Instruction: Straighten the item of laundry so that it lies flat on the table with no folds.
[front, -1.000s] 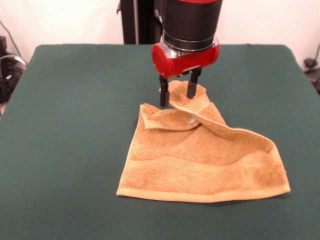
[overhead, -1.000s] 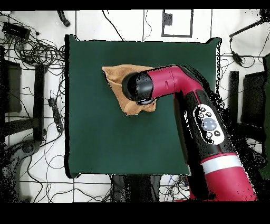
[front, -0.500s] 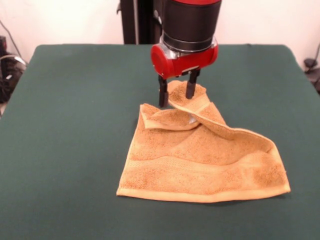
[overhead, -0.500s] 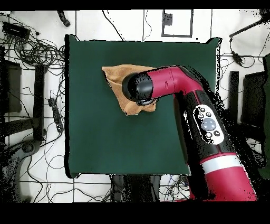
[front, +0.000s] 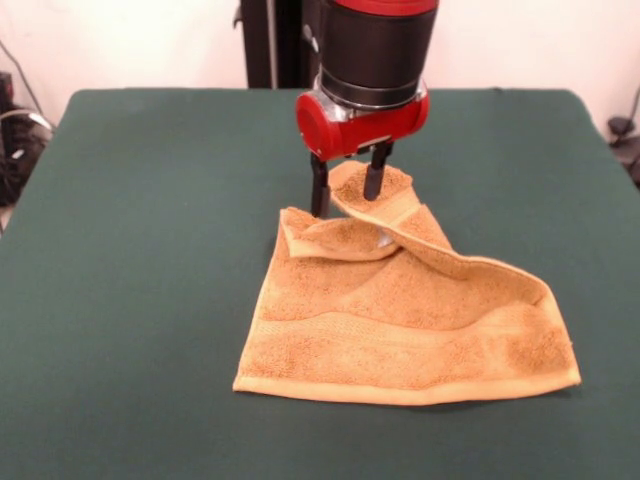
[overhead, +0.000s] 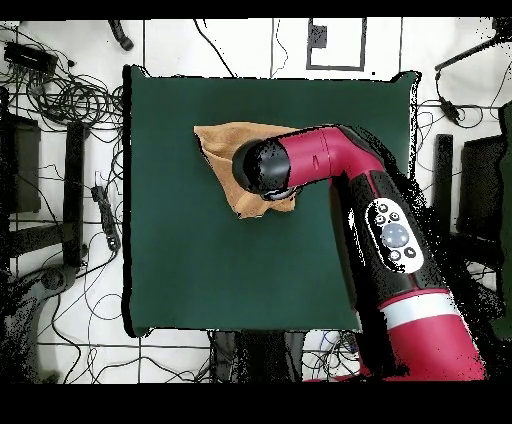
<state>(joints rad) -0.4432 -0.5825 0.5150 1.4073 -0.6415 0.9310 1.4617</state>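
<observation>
The golden-orange item of laundry (front: 400, 320) lies on the green table (front: 150, 220), its near half flat. Its far part is folded over into a diagonal ridge, and one corner stands up in a hump. My gripper (front: 346, 192) hangs over that raised corner, open, with one finger on each side of the hump and the tips well above the cloth. In the overhead view the item of laundry (overhead: 222, 142) shows only in part, because the arm's wrist (overhead: 262, 166) covers the rest and hides the gripper.
The red arm (overhead: 390, 240) reaches across the table (overhead: 200, 260) from its right side in the overhead view. Cables and stands lie on the floor around the table, off its edges.
My gripper has sunk a little and drifted slightly left in the front view. The towel has kept its shape and place.
</observation>
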